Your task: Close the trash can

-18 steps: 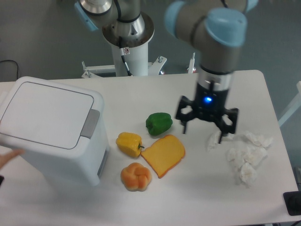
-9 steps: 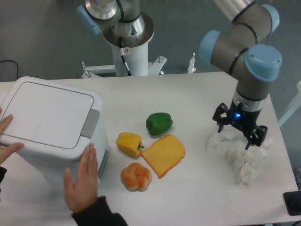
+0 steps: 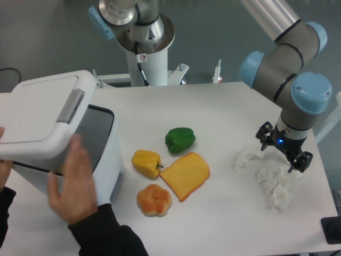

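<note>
The large white trash can (image 3: 101, 160) stands at the table's left. Its flat white lid (image 3: 42, 114) with a grey latch (image 3: 71, 105) is raised and tilted up, showing the dark inside. A person's hands (image 3: 72, 186) are at the can, one at its front and one at the left. My gripper (image 3: 284, 152) is far right, open and empty, pointing down just above crumpled white tissues (image 3: 277, 181). It is well away from the can.
Toy foods lie mid-table: a green pepper (image 3: 180, 140), a yellow pepper (image 3: 146, 162), an orange bread slice (image 3: 186, 175) and an orange bun (image 3: 154, 200). The robot base (image 3: 144, 42) stands at the back. The table's right edge is close to the tissues.
The person's hands came in and lifted the lid, which was shut before. My gripper moved down and further right above the tissues.
</note>
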